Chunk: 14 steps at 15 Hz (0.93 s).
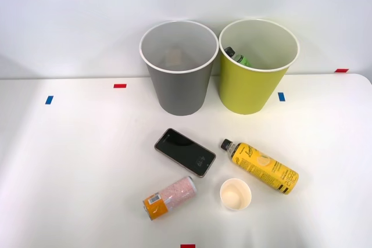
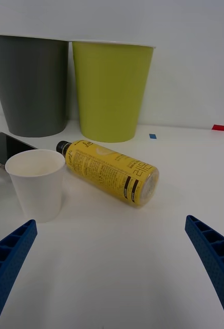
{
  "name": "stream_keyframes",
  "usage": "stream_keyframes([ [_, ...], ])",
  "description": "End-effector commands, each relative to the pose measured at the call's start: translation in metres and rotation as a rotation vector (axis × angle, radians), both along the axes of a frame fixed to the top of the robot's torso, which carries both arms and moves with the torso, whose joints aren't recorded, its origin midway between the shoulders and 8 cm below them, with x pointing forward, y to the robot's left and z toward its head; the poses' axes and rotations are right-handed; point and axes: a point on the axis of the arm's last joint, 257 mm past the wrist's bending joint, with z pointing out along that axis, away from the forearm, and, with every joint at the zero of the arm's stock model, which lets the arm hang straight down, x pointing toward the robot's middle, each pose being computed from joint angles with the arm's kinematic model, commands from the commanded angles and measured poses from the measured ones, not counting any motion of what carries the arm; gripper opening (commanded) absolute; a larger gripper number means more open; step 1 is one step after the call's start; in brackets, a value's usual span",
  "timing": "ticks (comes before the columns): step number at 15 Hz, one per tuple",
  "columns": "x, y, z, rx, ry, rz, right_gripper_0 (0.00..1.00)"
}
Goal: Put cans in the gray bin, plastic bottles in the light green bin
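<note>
My right pincer [image 2: 112, 267] hangs low over the white table [image 1: 70, 161], its blue fingers [image 2: 215, 257] spread wide and holding nothing. The yellow bottle [image 2: 109, 172] lies on its side beside the upright paper cup [image 2: 36, 182]. The pink can [image 1: 170, 197] lies near a phone [image 1: 185, 151], the green bottle [image 1: 238, 57] sits inside the light green bin [image 1: 256, 85], and the gray bin [image 1: 179, 88] stands next to it.

Looks like a lab test setup: plain white table [image 1: 70, 161] against a bare white wall [image 1: 70, 15], with red and blue tape markers [image 1: 120, 86] stuck down.
</note>
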Motion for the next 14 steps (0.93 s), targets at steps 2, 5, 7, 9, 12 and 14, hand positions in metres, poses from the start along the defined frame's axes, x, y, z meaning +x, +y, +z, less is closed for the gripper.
stream_keyframes([
  [2, 0.0000, 0.0000, 0.0000, 0.000, 0.000, 0.000, 1.00],
  [5, 0.0000, 0.0000, 0.0000, 0.000, 0.000, 0.000, 1.00],
  [7, 0.0000, 0.0000, 0.0000, 0.000, 0.000, 0.000, 1.00],
  [9, 0.0000, 0.0000, 0.0000, 0.000, 0.000, 0.000, 1.00],
  [12, 0.0000, 0.0000, 0.0000, 0.000, 0.000, 0.000, 1.00],
  [14, 0.0000, 0.0000, 0.0000, 0.000, 0.000, 0.000, 1.00],
])
